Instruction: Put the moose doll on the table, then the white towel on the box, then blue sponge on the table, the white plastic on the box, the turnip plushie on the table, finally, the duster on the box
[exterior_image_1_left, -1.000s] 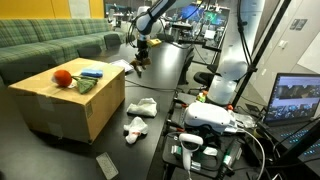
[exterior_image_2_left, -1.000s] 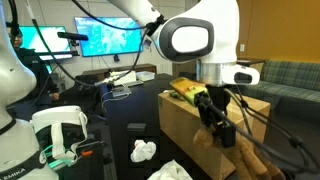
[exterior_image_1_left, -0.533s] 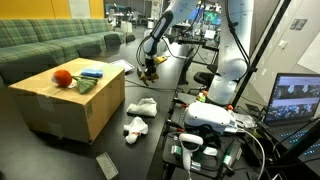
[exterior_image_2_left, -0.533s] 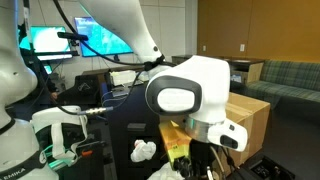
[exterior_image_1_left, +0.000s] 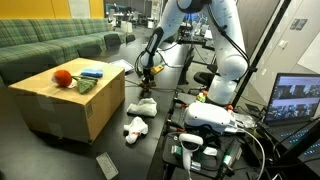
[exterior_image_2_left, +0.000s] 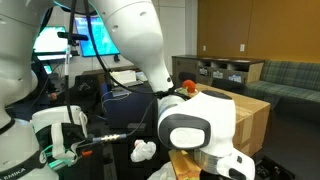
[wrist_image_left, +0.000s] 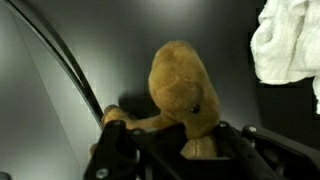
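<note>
My gripper (wrist_image_left: 185, 140) is shut on the brown moose doll (wrist_image_left: 183, 88), which hangs low over the dark table (wrist_image_left: 60, 60); in an exterior view the gripper (exterior_image_1_left: 147, 74) is above the table beside the box. The cardboard box (exterior_image_1_left: 62, 100) carries the red turnip plushie (exterior_image_1_left: 63, 77), the blue sponge (exterior_image_1_left: 91, 72) and a green-yellow duster (exterior_image_1_left: 84, 86). A white towel (exterior_image_1_left: 141, 107) lies on the table, also in the wrist view (wrist_image_left: 288, 45). A white plastic piece (exterior_image_1_left: 135, 127) lies nearer the front.
A grey flat object (exterior_image_1_left: 106, 165) lies at the table's front. A green sofa (exterior_image_1_left: 50, 42) stands behind the box. VR headset and controllers (exterior_image_1_left: 210, 120) and a laptop (exterior_image_1_left: 300, 100) sit beside the table. The arm fills much of an exterior view (exterior_image_2_left: 190, 120).
The arm has come down with the moose doll, from high above the table to lower over it near the white towel.
</note>
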